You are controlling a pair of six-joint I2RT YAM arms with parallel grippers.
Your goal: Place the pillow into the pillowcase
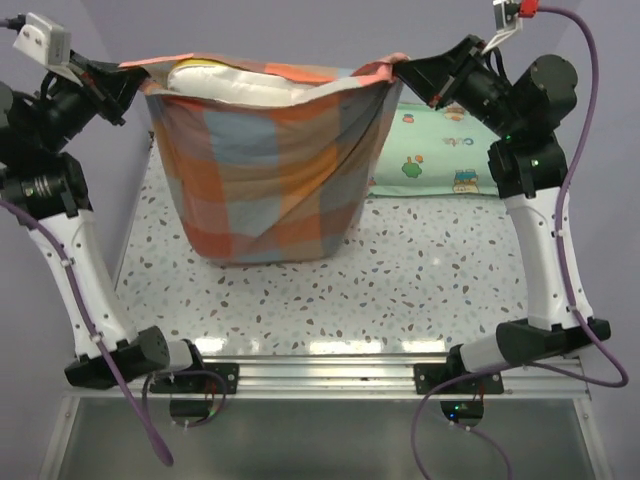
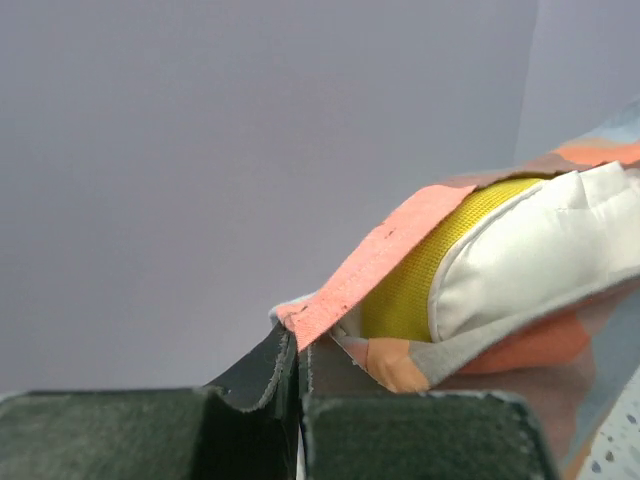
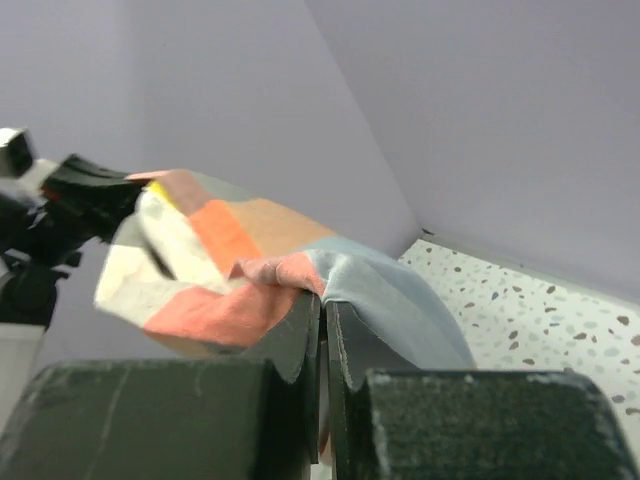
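The plaid pillowcase [image 1: 262,165] hangs like a bag above the table, mouth up, held at its two top corners. My left gripper [image 1: 127,73] is shut on the left corner [image 2: 300,318]. My right gripper [image 1: 402,65] is shut on the right corner [image 3: 300,270]. The cream pillow [image 1: 250,82] sits inside the case, its top edge showing at the mouth. In the left wrist view the pillow [image 2: 540,250] shows its white face and yellow edge under the pink hem. The case's bottom rests on the table.
A mint-green cartoon-print pillow [image 1: 435,150] lies on the speckled table [image 1: 400,290] at the back right, behind the right arm. Lilac walls stand close at the back and left. The arm bases sit at the near edge.
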